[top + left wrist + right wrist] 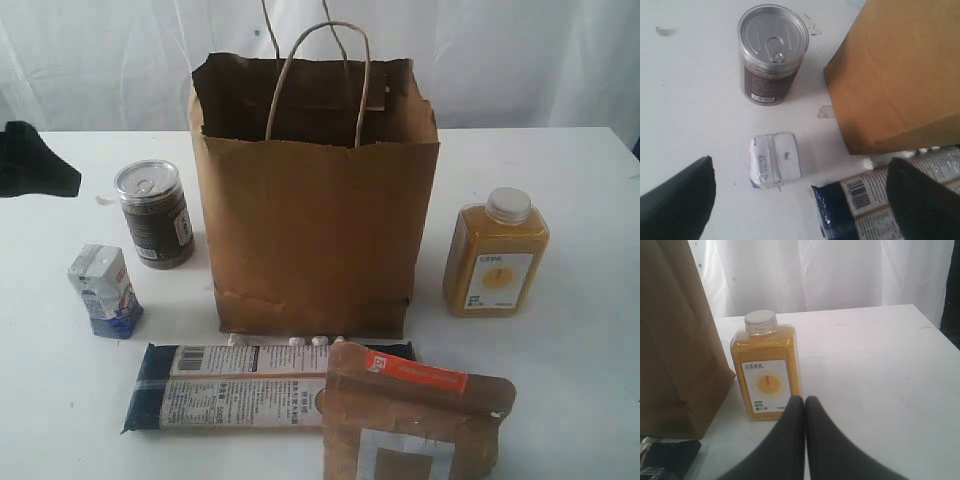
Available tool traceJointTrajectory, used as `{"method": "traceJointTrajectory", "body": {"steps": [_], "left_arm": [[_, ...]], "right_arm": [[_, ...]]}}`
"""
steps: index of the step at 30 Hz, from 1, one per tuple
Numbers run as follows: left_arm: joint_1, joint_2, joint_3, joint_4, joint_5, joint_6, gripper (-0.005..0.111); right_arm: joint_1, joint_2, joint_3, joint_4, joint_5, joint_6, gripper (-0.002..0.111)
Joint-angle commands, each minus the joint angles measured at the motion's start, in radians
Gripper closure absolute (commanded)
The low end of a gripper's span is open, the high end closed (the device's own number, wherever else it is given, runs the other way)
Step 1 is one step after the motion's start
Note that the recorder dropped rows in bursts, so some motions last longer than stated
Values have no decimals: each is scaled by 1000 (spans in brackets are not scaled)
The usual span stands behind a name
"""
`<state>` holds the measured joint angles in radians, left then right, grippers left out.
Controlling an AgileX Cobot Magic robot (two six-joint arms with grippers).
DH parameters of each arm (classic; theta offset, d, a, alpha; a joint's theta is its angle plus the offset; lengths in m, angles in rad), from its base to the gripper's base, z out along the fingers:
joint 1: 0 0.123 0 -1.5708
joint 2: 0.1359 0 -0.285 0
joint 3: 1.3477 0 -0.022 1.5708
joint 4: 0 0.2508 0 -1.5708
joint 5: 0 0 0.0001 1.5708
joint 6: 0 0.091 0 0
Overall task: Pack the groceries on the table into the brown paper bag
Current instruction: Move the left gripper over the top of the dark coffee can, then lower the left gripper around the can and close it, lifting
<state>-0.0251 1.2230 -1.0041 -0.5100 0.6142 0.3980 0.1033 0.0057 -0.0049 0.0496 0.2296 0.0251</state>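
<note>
The brown paper bag [315, 210] stands open and upright mid-table. Left of it stand a dark can [155, 215] with a silver pull-tab lid and a small white-blue carton [103, 290]. A bottle [497, 255] of yellow millet stands to its right. In front lie a long dark-blue packet [230, 385] and a brown pouch [410, 420] with an orange strip. My left gripper [800, 172] hangs open above the carton [774, 160], holding nothing, with the can [772, 52] beyond it. My right gripper [805, 402] is shut and empty, well above the table, back from the bottle [767, 372].
The white table [560, 180] runs wide on both sides of the bag. A dark part of my left arm [35, 160] shows at the far left. Small white bits [305, 341] lie at the bag's foot. White curtains hang behind.
</note>
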Motion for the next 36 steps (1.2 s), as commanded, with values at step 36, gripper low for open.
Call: {"method": "traceJointTrajectory", "body": {"steps": [36], "left_arm": [[-159,615,-611,224,111,-84,1]], "right_arm": [[-5,-6,5,2,-8,2,108]]}}
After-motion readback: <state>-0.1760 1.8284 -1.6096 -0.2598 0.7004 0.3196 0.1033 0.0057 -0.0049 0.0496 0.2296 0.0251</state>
